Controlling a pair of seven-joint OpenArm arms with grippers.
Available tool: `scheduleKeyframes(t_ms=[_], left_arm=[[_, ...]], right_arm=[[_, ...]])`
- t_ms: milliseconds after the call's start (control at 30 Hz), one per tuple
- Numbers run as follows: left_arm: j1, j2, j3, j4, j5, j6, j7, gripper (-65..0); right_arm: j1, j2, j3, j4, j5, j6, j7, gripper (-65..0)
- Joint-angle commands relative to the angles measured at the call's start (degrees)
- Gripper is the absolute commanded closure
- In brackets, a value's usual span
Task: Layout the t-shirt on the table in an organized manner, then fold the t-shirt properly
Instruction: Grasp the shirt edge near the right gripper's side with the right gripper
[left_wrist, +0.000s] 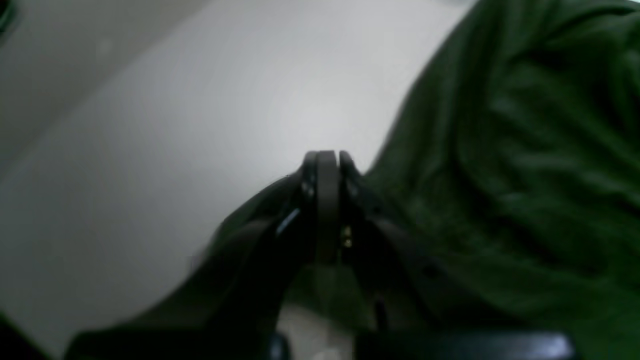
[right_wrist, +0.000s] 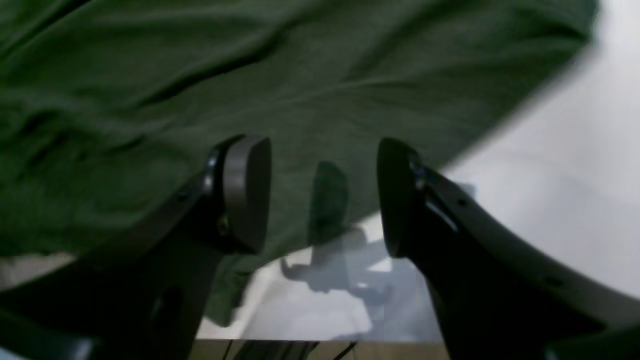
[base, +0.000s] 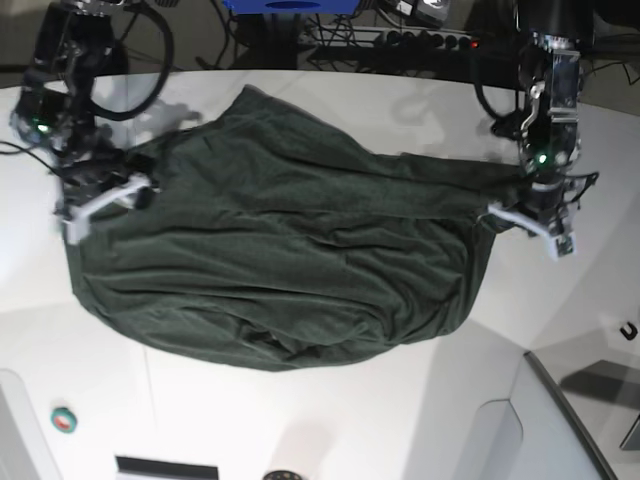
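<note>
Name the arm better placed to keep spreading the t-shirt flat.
Right. The left gripper is shut, holding nothing, just beside the t-shirt's edge. The right gripper stands open above the cloth and is ready to grasp it.

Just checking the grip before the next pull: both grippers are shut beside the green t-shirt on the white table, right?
Not quite. Only the left gripper is shut, beside the t-shirt. The right gripper stands open over the shirt's edge, as the right wrist view shows, with nothing between its pads. The shirt does lie on the white table.
</note>
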Motion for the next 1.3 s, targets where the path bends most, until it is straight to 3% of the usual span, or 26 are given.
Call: scheduleKeyframes(t_ms=[0,167,233,333,467,700,900,1067,1133,1267], left_arm=[[0.6,-0.6,-1.9,0.9,0.4,0.3,-1.1,-5.9],[4.9,-0.8,-9.2,0.3,0.4,0.3,-1.1,-19.6],[6.3,-1.0,-12.1,-0.2,0.4,-0.4,-1.1,-22.2],[7.5,-0.9,-15.9,-0.5,0.4,-7.1,-0.7,-22.4],[8.9,-0.6,-18.1,-0.7,0.7,-10.7,-0.7,-22.2],[9.6,-0.5,-18.1,-1.8,0.6,-10.9,-1.0,-22.2],[9.4,0.6,-18.1,-2.0,0.8,-10.9,-1.0,-22.2],[9.1,0.8,-17.8,-2.0,0.8,-10.9,-1.0,-22.2],[9.0,1.1,-17.8,-2.0,0.8,-10.9,-1.0,-22.2],[9.0,1.3,-17.7,-2.0,0.8,-10.9,-1.0,-22.2]], right_arm=[[0.2,1.2,-2.4,1.2,0.9,0.3,0.5,-32.1],[1.1,7.8,-16.3,1.2,0.8,0.0,0.5,-32.1],[2.8,10.7,-21.5,1.2,0.8,-2.4,0.5,-32.6],[6.0,14.9,-29.2,1.1,0.8,-6.3,0.5,-32.7],[10.6,18.3,-38.5,-0.1,0.8,-6.5,0.3,-32.7],[18.8,18.3,-47.6,-15.0,0.8,-6.6,3.3,-32.1],[19.3,17.7,-49.0,-21.0,0.8,-6.7,8.6,-32.1],[19.3,17.1,-49.0,-22.6,0.8,-6.7,9.5,-31.2],[19.3,17.0,-49.0,-22.7,0.8,-6.7,9.5,-25.5],[19.3,17.0,-48.8,-22.7,0.8,-6.7,9.5,-1.2]])
